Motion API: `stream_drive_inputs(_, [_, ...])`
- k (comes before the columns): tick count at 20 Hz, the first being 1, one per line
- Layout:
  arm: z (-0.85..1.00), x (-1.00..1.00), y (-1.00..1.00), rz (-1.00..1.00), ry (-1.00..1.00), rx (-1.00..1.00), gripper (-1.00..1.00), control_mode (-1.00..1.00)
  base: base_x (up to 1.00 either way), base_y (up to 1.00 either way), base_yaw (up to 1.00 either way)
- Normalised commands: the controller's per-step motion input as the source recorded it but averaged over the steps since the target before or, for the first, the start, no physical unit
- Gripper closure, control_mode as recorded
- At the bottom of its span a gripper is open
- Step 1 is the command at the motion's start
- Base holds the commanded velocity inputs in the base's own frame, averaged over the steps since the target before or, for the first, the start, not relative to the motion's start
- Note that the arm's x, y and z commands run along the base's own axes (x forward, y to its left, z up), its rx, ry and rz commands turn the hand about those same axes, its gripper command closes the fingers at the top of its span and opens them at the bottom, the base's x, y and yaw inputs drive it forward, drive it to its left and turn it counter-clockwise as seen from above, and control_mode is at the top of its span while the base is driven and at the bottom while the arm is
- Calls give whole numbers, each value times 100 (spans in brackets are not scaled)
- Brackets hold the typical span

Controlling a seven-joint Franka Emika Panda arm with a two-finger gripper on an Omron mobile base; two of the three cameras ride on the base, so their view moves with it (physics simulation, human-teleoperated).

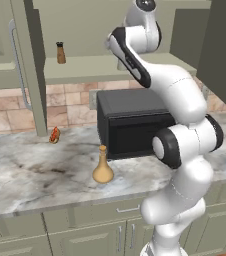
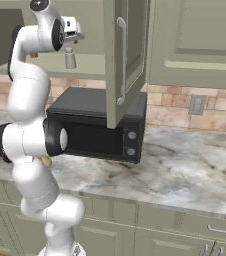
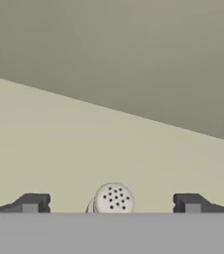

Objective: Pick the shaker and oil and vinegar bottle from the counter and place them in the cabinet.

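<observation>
Claw [image 3: 111, 203] spread wide, its two dark fingertips [image 3: 32, 202] standing well apart at either side of the small light-grey cylindrical shaker with a perforated rounded top [image 3: 113, 199]. Neither tip touches the shaker in the hand view; it stands upright between them on the pale-green shelf [image 3: 84, 144] of the sage-green wall cabinet [image 1: 35, 60].

Right base view: claw [image 2: 70, 52] up at shelf height, the grey shaker [image 2: 70, 61] just below the hand, resting on the shelf.

Further along the same shelf, well to the left in the left base view, a brown shaker with a dark cap [image 1: 60, 53] stands upright.

Cabinet door with long silver bar handle [image 2: 121, 60] hangs open.

Below, on the grey-and-white marbled stone counter [image 1: 30, 175]: tan bulbous oil and vinegar bottle with thin neck [image 1: 103, 165], upright, near the front left corner of the black microwave [image 1: 130, 125]. Small orange-red item [image 1: 54, 135] lies near the wall, apart from the bottle.
</observation>
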Motion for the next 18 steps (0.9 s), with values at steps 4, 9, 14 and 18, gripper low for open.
stream_drive_inputs(4, [-3, -91, -9, 5, -26, 0, -100, -100, 0, 0, 0])
stream_drive_inputs(9, [0, -100, 0, 1, -20, 0, -100, -100, 0, 0, 0])
stream_drive_inputs(14, [0, -100, 0, 0, -12, 1, -100, -100, 0, 0, 0])
stream_drive_inputs(18, [0, -100, 0, -1, -2, 7, -100, -100, 0, 0, 0])
